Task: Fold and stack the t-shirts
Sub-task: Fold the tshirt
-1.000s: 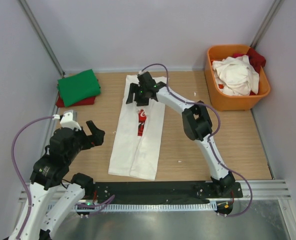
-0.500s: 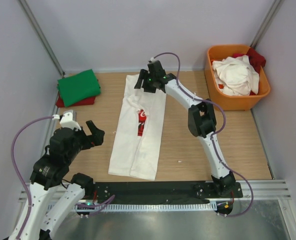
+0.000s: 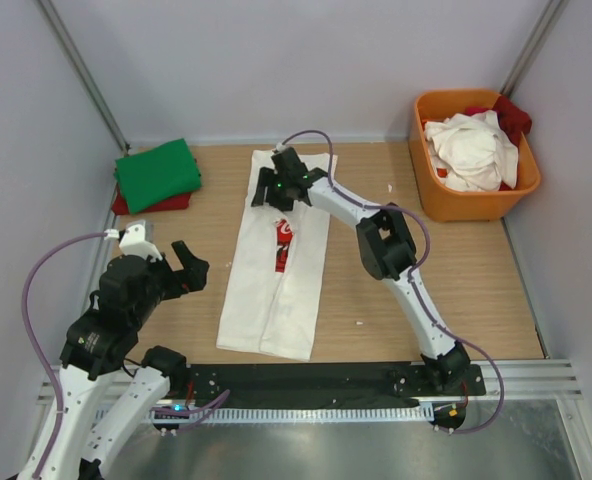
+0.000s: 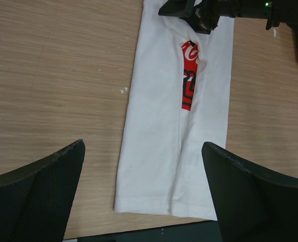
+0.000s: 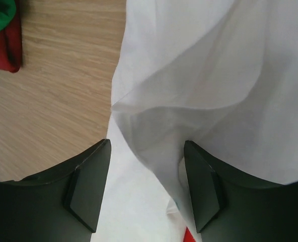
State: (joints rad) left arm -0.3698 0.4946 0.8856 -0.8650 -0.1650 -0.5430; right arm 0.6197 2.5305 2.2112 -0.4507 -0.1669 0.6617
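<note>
A white t-shirt (image 3: pixel 276 290) with a red Coca-Cola print (image 3: pixel 283 245) lies folded lengthwise in a long strip on the table; it also shows in the left wrist view (image 4: pixel 159 151). My right gripper (image 3: pixel 281 187) is open at the strip's far end, just beyond the print. In the right wrist view (image 5: pixel 146 151) a raised fold of white cloth (image 5: pixel 204 75) lies between its spread fingers. My left gripper (image 3: pixel 183 268) is open and empty, hovering left of the strip (image 4: pixel 143 143). A folded green t-shirt (image 3: pixel 156 172) rests on a folded red one (image 3: pixel 166 203) at the far left.
An orange tub (image 3: pixel 476 205) at the far right holds crumpled white cloth (image 3: pixel 471 150) and red cloth (image 3: pixel 513 115). A black strip (image 3: pixel 306 385) runs along the near edge. Walls close in the left, back and right sides.
My right gripper swung toward the far right over the shirt's collar end, then came back left to where it was a second ago. The left arm has not moved.
</note>
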